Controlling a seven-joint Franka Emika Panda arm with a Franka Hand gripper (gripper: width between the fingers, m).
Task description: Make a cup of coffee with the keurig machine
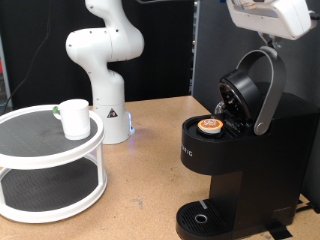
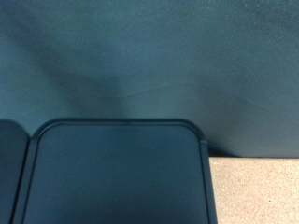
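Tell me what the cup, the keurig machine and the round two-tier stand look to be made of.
The cup: plain white, opaque and smooth, probably ceramic, though plastic is possible. The keurig machine: black plastic by its look, with glossy moulded curves and soft highlights; its lid handle is a silver-grey matte finish, perhaps painted plastic. The two-tier stand: white rims and posts, likely plastic, with dark shelf surfaces. The gripper is not clearly identifiable.

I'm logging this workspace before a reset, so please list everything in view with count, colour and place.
keurig machine: one, black, exterior view's right, lid raised, on the table.
pod: one, brown-topped, sitting in the open machine's holder.
cup: one, white, on the top tier of the shelf, exterior view's left.
two-tier round shelf: one, white with dark tiers, exterior view's left.
table: one, tan.
robot arm: one, white, standing behind the shelf.
gripper: one, white, only partly in view at the exterior view's top right, above the raised lid; fingers partly visible.
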